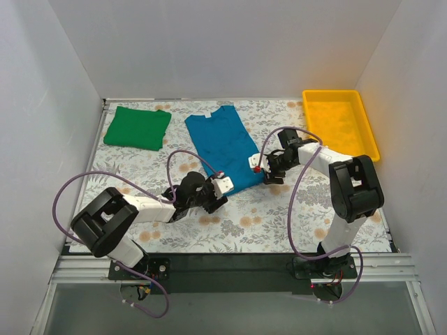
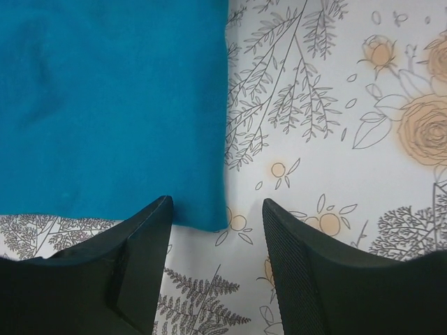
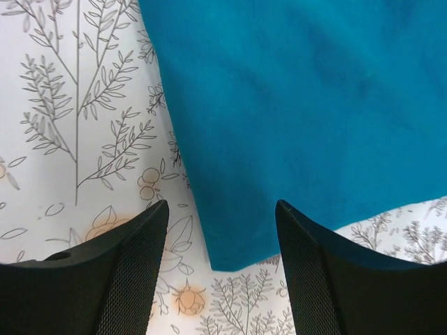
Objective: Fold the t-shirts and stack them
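Teal-blue t-shirt (image 2: 105,105): soft matt knit cloth is seen, faintly fuzzy, unprinted. Green t-shirt (image 1: 137,128): same matt cloth. Table cover (image 2: 349,174): a smooth flat surface with floral print is shown; cloth or vinyl cannot be told. Yellow tray (image 1: 368,129): hard plastic, slightly glossy. Left gripper (image 2: 216,209) and right gripper (image 3: 222,209): black matt fingers, with a fine grid texture noted on the inner pads. Arm housings (image 1: 356,185): white and black moulded plastic.

Plain teal-blue t-shirt (image 1: 225,146) at centre; plain bright green t-shirt (image 1: 137,128) at 10 o'clock; yellow tray (image 1: 339,122) at 2 o'clock; white counter (image 1: 279,216), grey-fern, orange-flower print.
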Controlling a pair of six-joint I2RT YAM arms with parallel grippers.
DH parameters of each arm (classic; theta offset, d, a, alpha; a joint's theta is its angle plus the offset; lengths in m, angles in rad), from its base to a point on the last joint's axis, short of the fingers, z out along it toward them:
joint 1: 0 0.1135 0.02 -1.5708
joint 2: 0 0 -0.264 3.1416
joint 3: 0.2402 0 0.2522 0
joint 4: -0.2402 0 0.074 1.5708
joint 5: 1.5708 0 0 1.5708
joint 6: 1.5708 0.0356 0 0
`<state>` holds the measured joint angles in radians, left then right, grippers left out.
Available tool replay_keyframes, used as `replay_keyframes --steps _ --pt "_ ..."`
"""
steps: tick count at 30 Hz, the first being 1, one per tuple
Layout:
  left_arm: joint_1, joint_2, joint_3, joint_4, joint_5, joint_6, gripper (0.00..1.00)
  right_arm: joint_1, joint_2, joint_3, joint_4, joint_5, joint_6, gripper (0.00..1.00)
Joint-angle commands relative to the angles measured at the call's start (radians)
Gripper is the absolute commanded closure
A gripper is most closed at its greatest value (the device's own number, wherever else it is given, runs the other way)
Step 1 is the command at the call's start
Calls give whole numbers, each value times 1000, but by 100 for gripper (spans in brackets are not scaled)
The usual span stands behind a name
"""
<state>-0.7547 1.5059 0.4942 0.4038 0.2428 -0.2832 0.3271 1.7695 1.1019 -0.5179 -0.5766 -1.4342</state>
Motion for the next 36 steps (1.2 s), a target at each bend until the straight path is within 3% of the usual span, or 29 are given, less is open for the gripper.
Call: replay_keyframes --steps 1,8,14,15,16,17,24,30,36 --pt "2 20 41 49 -43 38 48 3 40 36 42 38 29 32" --pt "0 56 55 17 -86 58 62 6 80 33 47 89 32 42" --pt "-18 74 63 -9 -115 62 85 16 107 36 29 113 35 72" --pt "-21 79 64 -10 -119 62 90 20 107 36 18 116 31 93" --pt "-32 77 64 -10 -123 62 96 27 102 24 9 119 28 99" --pt "-38 79 63 -14 -126 61 100 30 97 16 4 121 24 99" --pt "-133 -41 47 -92 -103 -37 100 40 -14 -74 -187 133 11 99" --pt "-345 -171 -12 -154 -109 -261 100 40 -316 -346 -375 115 -94 99" --pt "-541 -196 -72 -146 -143 -502 100 40 -629 -473 -467 75 -86 99"
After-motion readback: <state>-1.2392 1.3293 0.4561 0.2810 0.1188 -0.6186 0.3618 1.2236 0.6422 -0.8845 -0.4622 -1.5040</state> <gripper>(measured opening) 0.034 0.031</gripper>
